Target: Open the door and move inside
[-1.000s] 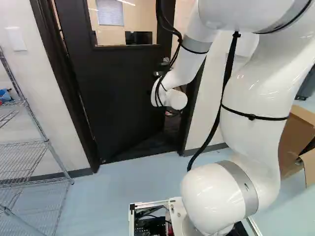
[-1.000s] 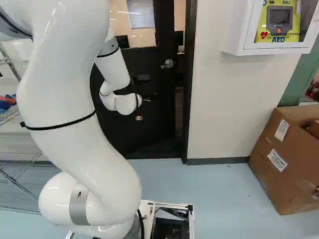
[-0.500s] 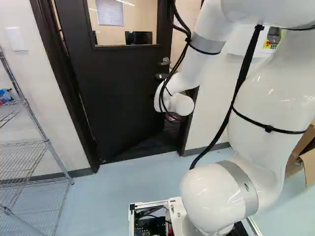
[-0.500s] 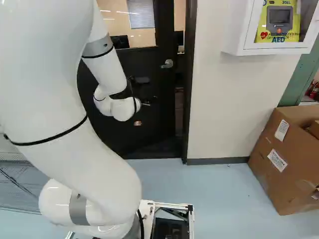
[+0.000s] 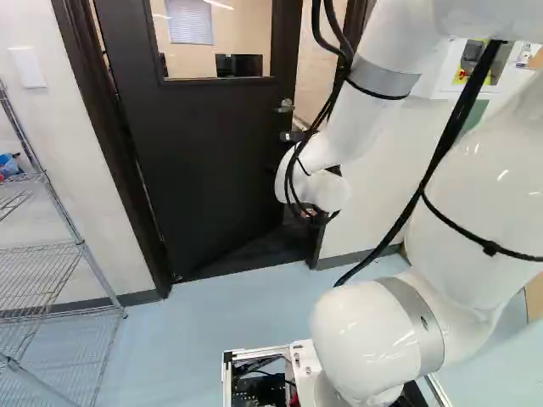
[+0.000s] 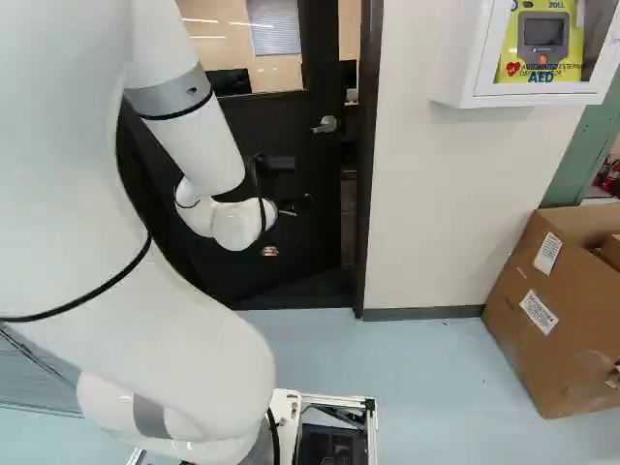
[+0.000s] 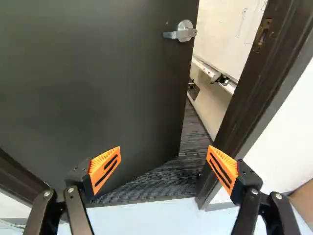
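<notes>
In the right base view part of the gripper [image 6: 269,251] shows below the white wrist, against the dark door [image 6: 305,232]. The wrist view has the gripper [image 7: 164,164] open, its orange-padded fingers wide apart with nothing between them. Ahead of it the door [image 7: 98,88] stands ajar, swung inward, away from the arm. A silver lever handle [image 7: 185,32] sits near its free edge, beyond the fingers and untouched. A gap with dark flooring [image 7: 171,178] lies between door and frame [image 7: 244,103]. In the left base view the wrist covers part of the door's free edge [image 5: 204,153].
A wire shelf [image 5: 42,271] stands left of the doorway. To the right are the pale wall [image 6: 436,213], a white cabinet [image 6: 465,82] mounted on it, and a cardboard box [image 6: 552,310] on the floor. Blue floor [image 5: 204,322] lies before the threshold.
The arm has swung: its wrist has moved right and slightly down in the left base view, while its upper links have shifted left in the right one. Base and door have kept their places.
</notes>
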Tool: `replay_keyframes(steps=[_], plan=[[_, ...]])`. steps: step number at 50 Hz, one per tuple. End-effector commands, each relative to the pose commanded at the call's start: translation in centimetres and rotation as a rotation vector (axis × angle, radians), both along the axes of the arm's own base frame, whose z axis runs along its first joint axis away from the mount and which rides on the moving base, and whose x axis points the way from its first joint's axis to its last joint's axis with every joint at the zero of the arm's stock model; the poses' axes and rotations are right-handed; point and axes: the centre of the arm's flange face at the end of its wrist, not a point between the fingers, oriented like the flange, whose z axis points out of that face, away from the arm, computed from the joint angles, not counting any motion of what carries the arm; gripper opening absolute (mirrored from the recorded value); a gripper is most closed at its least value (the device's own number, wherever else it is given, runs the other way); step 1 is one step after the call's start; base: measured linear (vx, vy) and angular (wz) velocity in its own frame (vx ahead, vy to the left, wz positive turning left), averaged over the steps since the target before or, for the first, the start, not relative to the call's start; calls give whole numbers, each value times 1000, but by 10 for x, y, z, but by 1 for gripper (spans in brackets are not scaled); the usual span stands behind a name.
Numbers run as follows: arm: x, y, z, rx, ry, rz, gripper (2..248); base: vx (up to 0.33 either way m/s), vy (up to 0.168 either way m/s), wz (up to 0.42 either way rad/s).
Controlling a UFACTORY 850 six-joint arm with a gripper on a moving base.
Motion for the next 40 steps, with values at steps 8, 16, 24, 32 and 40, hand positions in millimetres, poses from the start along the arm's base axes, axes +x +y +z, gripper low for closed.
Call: replay_keyframes(steps=[8,16,24,32,40], plan=[[-14,-8,-1,0,-1,-21,247,0,0,0],[-23,-13,-1,0,-3,-36,247,0,0,0],[-27,-14,-2,0,-4,-40,247,0,0,0],[-27,-15,-2,0,-4,-40,247,0,0,0],[-27,-15,-2,0,-4,-40,247,0,0,0]])
